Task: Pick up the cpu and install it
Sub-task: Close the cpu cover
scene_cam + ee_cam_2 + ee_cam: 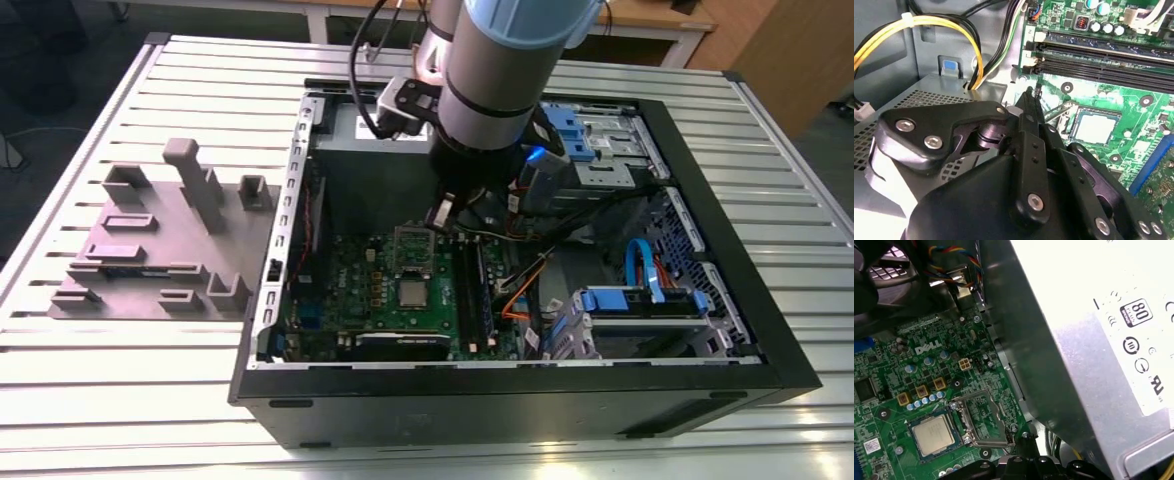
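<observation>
Exterior looks down; wrist views share motherboard [929, 405].

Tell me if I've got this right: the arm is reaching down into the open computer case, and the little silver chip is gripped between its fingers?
Not quite. The arm does reach into the open computer case, but the cpu is not in the gripper. Both wrist views show it lying flat in its socket on the green motherboard, apart from the gripper's tips, which sit close together with nothing between them.

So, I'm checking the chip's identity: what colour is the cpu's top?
Silver-grey metal, on the cpu, clearest in the first wrist view.
</observation>
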Tool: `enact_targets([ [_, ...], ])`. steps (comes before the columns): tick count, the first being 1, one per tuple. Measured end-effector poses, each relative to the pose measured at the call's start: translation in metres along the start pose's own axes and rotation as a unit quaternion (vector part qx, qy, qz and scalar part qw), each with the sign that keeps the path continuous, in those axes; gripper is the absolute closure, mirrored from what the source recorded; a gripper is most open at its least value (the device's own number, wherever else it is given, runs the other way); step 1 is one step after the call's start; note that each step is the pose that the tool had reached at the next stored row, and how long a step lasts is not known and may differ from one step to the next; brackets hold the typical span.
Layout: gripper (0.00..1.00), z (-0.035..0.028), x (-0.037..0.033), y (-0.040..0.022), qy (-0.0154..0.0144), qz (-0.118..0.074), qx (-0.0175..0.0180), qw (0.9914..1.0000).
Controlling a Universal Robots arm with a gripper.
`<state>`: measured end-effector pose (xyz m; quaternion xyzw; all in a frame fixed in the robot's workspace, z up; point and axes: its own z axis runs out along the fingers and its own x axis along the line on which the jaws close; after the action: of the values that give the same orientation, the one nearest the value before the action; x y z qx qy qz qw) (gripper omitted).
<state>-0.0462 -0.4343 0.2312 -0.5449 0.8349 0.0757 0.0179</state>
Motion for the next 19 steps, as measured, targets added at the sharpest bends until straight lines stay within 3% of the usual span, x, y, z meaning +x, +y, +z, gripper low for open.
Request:
enact_targets([
  [19, 0.9, -0.0059, 0.0004, 0.0031, 0.0003, 0.0, 0.0001, 1.0],
])
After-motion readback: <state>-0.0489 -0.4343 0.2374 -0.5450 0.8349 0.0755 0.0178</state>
